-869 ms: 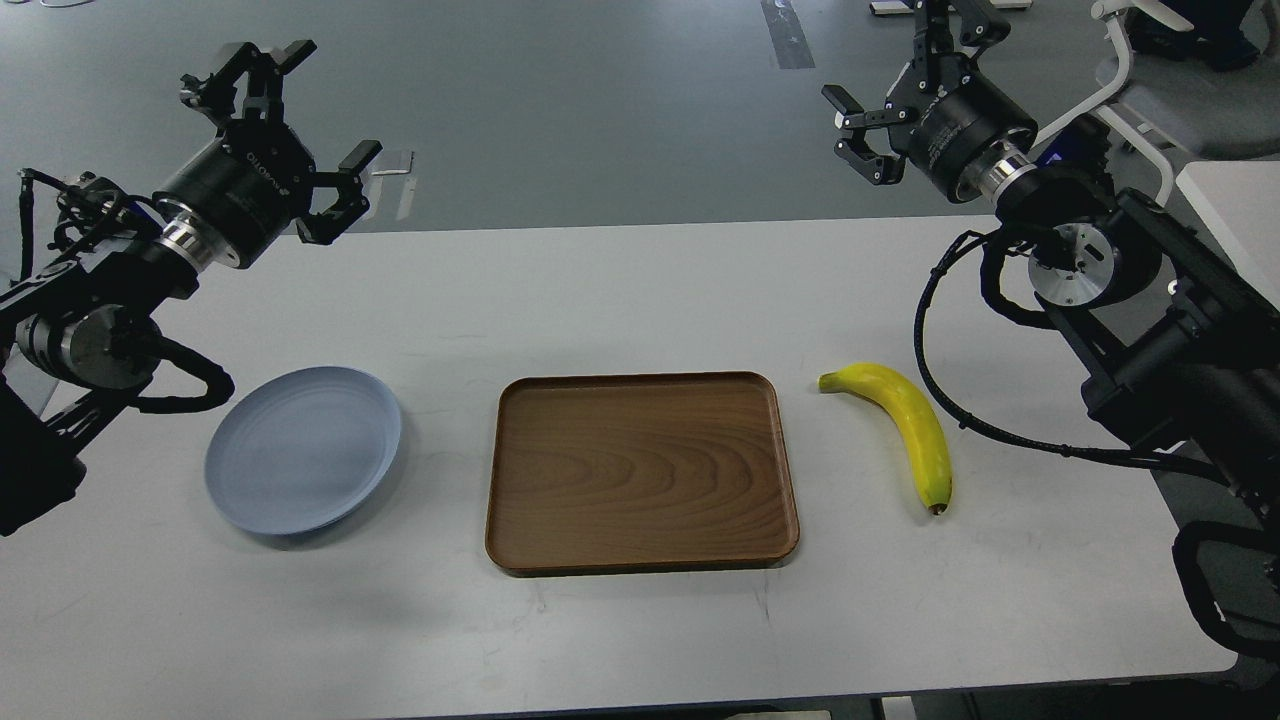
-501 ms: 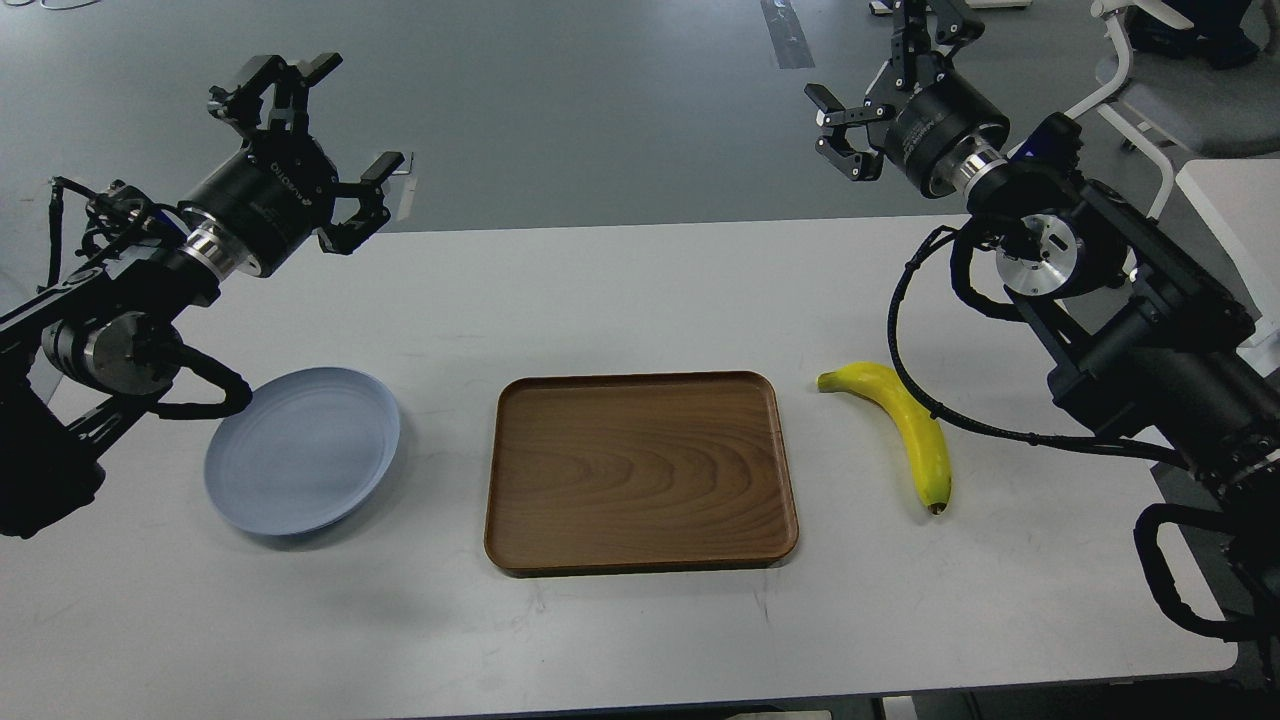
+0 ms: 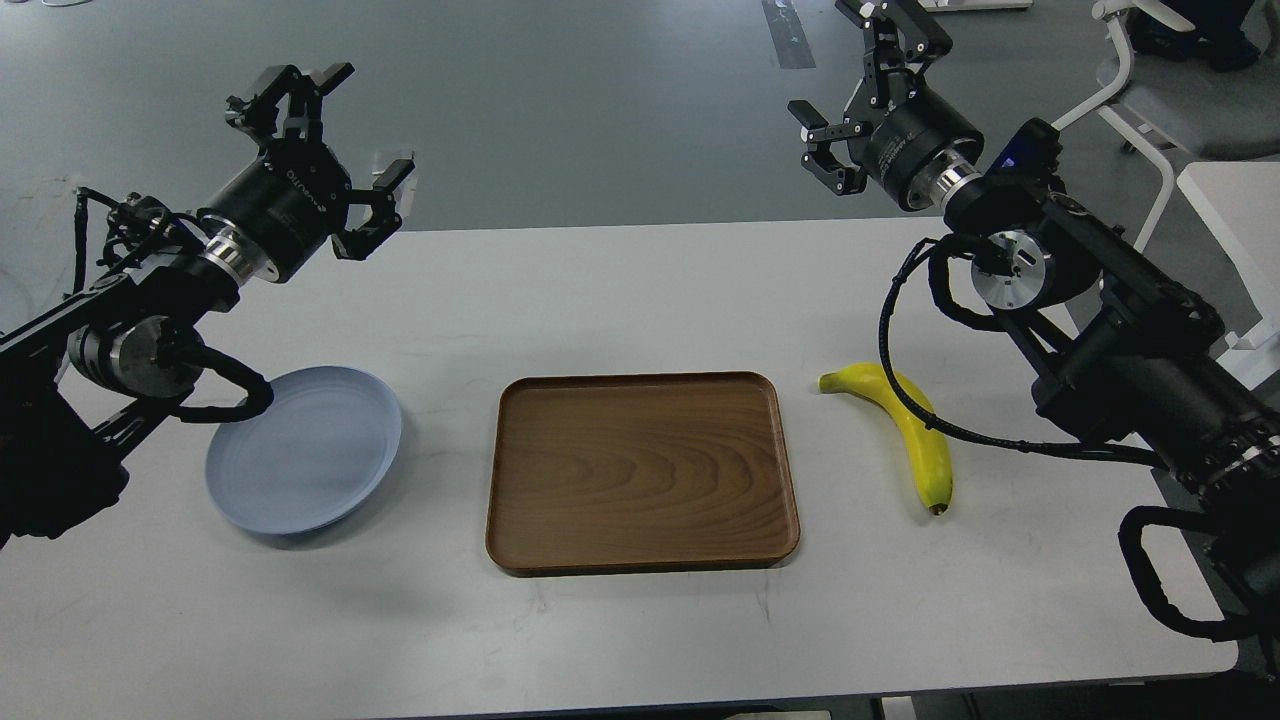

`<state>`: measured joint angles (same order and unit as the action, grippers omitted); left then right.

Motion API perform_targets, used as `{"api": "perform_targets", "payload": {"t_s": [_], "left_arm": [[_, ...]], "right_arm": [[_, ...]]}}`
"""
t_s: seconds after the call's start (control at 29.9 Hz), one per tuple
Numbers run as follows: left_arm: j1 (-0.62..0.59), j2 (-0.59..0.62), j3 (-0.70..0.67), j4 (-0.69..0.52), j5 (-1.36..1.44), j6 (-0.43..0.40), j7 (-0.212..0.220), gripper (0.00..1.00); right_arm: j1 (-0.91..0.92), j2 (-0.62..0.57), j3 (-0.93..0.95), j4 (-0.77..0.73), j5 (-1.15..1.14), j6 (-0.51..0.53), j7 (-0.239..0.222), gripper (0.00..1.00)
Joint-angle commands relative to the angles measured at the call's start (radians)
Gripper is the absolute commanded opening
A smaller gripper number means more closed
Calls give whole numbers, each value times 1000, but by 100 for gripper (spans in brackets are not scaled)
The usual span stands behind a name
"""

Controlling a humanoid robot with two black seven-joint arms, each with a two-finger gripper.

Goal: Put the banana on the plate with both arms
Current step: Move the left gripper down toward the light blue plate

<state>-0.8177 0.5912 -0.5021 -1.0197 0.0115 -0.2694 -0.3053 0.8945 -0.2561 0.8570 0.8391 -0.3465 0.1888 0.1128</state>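
The yellow banana (image 3: 912, 430) lies on the white table right of the tray, greenish stem end pointing left, dark tip toward the front. A black cable of my right arm crosses over it. The pale blue-grey plate (image 3: 303, 449) lies on the table at the left and holds nothing. My left gripper (image 3: 335, 145) is open and empty, raised above the table's far left, beyond the plate. My right gripper (image 3: 860, 85) is open and empty, raised above the table's far edge, well behind the banana.
A rectangular brown wooden tray (image 3: 642, 470) lies in the middle of the table between plate and banana. A white chair (image 3: 1150, 70) stands at the back right. Grey floor lies beyond the table's far edge.
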Motion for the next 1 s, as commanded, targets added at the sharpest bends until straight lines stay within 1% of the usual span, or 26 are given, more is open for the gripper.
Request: {"api": "perform_targets", "payload": {"t_s": [0.0, 0.1, 0.23, 0.33, 0.37, 0.43, 0.74, 0.8, 0.87, 0.97], "left_arm": [[2, 1, -1, 1, 1, -10, 0, 98], [11, -1, -6, 0, 1, -11, -2, 98], [11, 1, -9, 4, -4, 16, 3, 98], [14, 9, -10, 4, -15, 21, 40, 98], [15, 12, -10, 4, -25, 22, 69, 98], [21, 13, -10, 10, -48, 27, 101, 98], [32, 15, -13, 12, -68, 33, 95, 98], [34, 9, -13, 10, -67, 48, 97, 98], [34, -4, -15, 10, -68, 93, 97, 98], [32, -13, -16, 10, -68, 108, 97, 98]], "right_arm": [[-2, -6, -3, -2, -2, 0, 1, 100], [-5, 0, -4, -3, -2, 0, 1, 100], [-6, 3, -6, 0, -2, 0, 1, 100], [-5, 6, -6, -2, -2, 0, 1, 100], [-6, 5, -7, -2, -6, 0, 1, 100], [-6, 6, -7, -2, -6, 0, 1, 100], [6, 8, -9, -2, -6, 0, -4, 100], [6, 8, -10, -2, -6, 0, -4, 100], [6, 6, -13, -2, -8, 0, -4, 100], [6, 6, -36, -2, -8, -3, -4, 100]]}}
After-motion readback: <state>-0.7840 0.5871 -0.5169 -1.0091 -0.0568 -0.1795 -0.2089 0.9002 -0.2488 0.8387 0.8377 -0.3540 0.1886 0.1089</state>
